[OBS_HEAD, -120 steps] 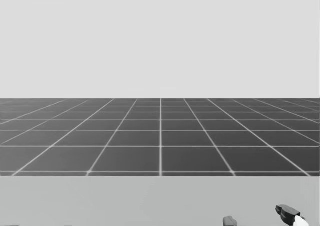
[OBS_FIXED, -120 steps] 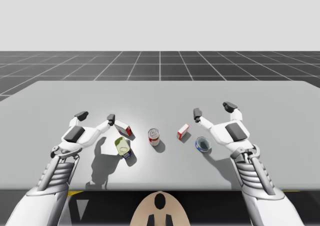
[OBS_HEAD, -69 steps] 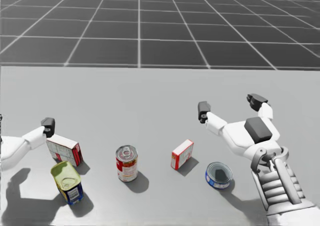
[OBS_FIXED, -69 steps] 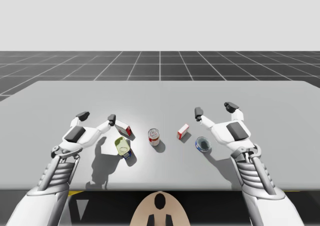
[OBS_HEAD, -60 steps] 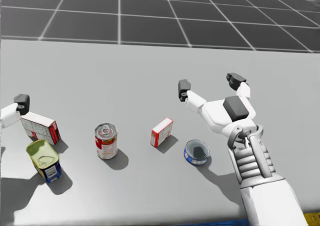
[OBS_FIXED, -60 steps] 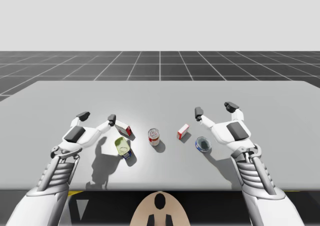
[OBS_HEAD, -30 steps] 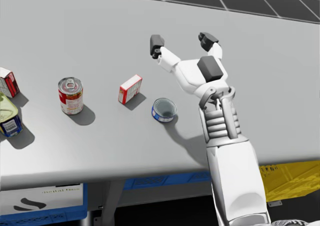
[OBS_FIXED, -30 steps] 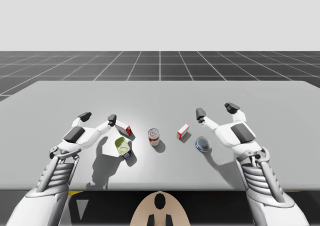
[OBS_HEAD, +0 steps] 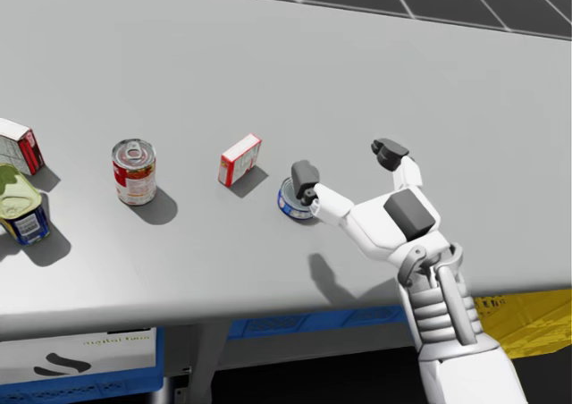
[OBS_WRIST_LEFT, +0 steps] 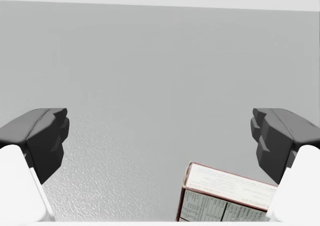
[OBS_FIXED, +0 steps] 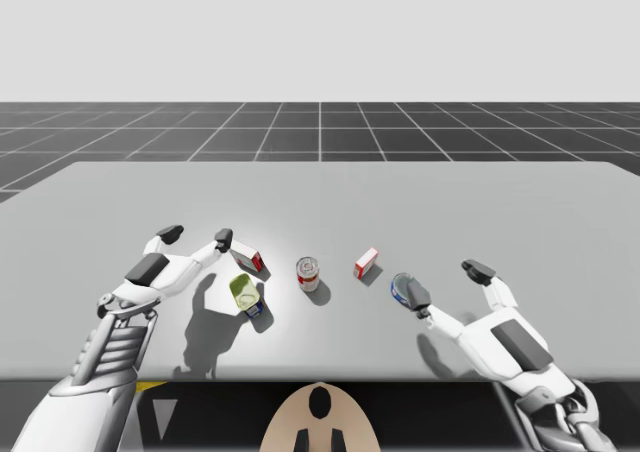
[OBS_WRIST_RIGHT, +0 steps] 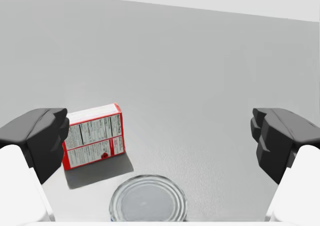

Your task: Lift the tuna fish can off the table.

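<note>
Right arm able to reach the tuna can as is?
Probably yes. The right gripper is open, and the tuna can lies just ahead, between its fingers, with nothing in the way. The red box stands apart, beyond the can.

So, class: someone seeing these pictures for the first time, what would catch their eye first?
My right gripper, fingers wide open, hovers at the low blue round tin can, rightmost of the things laid out. Beside the can sits a small red and white box, and further left stands a tall red-labelled can.
</note>
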Robot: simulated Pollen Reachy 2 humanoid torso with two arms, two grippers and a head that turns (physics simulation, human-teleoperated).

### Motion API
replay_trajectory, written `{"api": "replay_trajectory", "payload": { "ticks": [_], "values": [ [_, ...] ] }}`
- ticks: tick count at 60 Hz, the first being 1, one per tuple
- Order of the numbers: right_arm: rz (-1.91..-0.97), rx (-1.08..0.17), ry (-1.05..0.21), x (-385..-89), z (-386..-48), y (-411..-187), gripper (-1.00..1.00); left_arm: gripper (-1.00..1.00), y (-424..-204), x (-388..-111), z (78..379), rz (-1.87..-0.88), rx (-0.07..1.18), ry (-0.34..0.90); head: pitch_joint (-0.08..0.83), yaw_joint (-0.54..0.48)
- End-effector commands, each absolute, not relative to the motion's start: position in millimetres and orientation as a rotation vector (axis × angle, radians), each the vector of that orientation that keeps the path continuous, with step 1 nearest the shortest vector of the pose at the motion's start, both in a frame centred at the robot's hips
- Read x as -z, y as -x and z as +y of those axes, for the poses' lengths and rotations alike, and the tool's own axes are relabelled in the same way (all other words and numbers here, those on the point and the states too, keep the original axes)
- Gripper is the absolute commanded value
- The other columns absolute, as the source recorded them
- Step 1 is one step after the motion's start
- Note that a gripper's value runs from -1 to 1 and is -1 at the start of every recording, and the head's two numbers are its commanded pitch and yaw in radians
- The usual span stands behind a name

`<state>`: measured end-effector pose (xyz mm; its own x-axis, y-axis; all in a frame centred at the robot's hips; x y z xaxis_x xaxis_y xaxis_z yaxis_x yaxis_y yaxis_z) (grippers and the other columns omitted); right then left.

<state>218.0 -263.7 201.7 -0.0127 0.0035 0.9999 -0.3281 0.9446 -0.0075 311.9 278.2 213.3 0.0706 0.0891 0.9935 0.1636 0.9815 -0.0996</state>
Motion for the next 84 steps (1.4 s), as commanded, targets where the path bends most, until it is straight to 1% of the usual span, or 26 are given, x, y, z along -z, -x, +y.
{"api": "replay_trajectory", "payload": {
  "ticks": [1,2,6,20,37,44,50,51,52,53,54,56,63,69,72,73,75,79,84],
  "values": [
    [-1.538,-0.290,-0.244,-172.3,-267.5,-209.2,-1.00,-1.00,-312.1,-213.2,278.2,-1.500,0.054,0.208,0.738,-0.29],
    [-1.520,-0.279,-0.259,-166.8,-267.1,-210.9,-1.00,-1.00,-312.2,-213.1,278.1,-1.500,0.054,0.208,0.737,-0.29],
    [-1.511,-0.282,-0.260,-155.8,-265.9,-215.4,-1.00,-1.00,-312.3,-212.9,278.1,-1.499,0.052,0.207,0.737,-0.29],
    [-1.443,-0.290,-0.275,-128.6,-257.6,-235.8,-1.00,-1.00,-312.7,-212.4,278.0,-1.499,0.053,0.206,0.741,-0.28],
    [-1.361,-0.321,-0.250,-111.9,-246.0,-257.2,-1.00,-1.00,-313.1,-212.5,278.0,-1.500,0.055,0.205,0.745,-0.28],
    [-1.354,-0.332,-0.243,-109.9,-243.1,-262.5,-1.00,-1.00,-313.0,-212.5,278.1,-1.499,0.054,0.205,0.745,-0.28],
    [-1.354,-0.385,-0.226,-107.5,-242.5,-262.6,-1.00,-1.00,-313.1,-212.4,278.0,-1.499,0.055,0.205,0.743,-0.28],
    [-1.360,-0.384,-0.221,-106.5,-243.3,-262.4,-0.69,-1.00,-313.1,-212.4,278.1,-1.499,0.055,0.205,0.742,-0.28],
    [-1.359,-0.381,-0.216,-105.9,-243.7,-261.9,-0.11,-1.00,-313.1,-212.4,278.1,-1.499,0.055,0.205,0.741,-0.28],
    [-1.358,-0.381,-0.218,-106.1,-243.7,-261.7,0.14,-1.00,-313.1,-212.4,278.0,-1.499,0.056,0.205,0.741,-0.28],
    [-1.357,-0.383,-0.220,-105.6,-244.1,-261.3,0.82,-1.00,-313.1,-212.3,278.0,-1.499,0.056,0.205,0.740,-0.28],
    [-1.354,-0.385,-0.225,-104.5,-245.1,-260.8,0.98,-1.00,-313.2,-212.3,277.9,-1.499,0.056,0.205,0.739,-0.28],
    [-1.354,-0.391,-0.226,-103.3,-246.0,-259.0,1.00,-1.00,-313.8,-212.2,278.0,-1.499,0.056,0.205,0.723,-0.28],
    [-1.354,-0.393,-0.230,-102.5,-246.2,-258.7,1.00,-1.00,-314.1,-212.0,277.6,-1.498,0.057,0.204,0.676,-0.28],
    [-1.354,-0.393,-0.230,-102.1,-246.1,-258.9,1.00,-1.00,-314.4,-211.8,277.7,-1.498,0.058,0.203,0.636,-0.28],
    [-1.354,-0.392,-0.231,-102.1,-245.8,-258.7,1.00,-1.00,-314.4,-211.8,277.7,-1.498,0.058,0.202,0.606,-0.28],
    [-1.355,-0.391,-0.231,-102.1,-245.9,-258.7,1.00,-1.00,-314.4,-211.7,277.7,-1.498,0.058,0.202,0.585,-0.28],
    [-1.355,-0.390,-0.233,-101.9,-245.6,-258.7,1.00,-1.00,-314.5,-211.6,277.4,-1.498,0.059,0.200,0.509,-0.28],
    [-1.356,-0.390,-0.234,-101.7,-245.3,-258.5,1.00,-1.00,-314.5,-211.5,277.4,-1.498,0.059,0.200,0.439,-0.29]
  ]
}}
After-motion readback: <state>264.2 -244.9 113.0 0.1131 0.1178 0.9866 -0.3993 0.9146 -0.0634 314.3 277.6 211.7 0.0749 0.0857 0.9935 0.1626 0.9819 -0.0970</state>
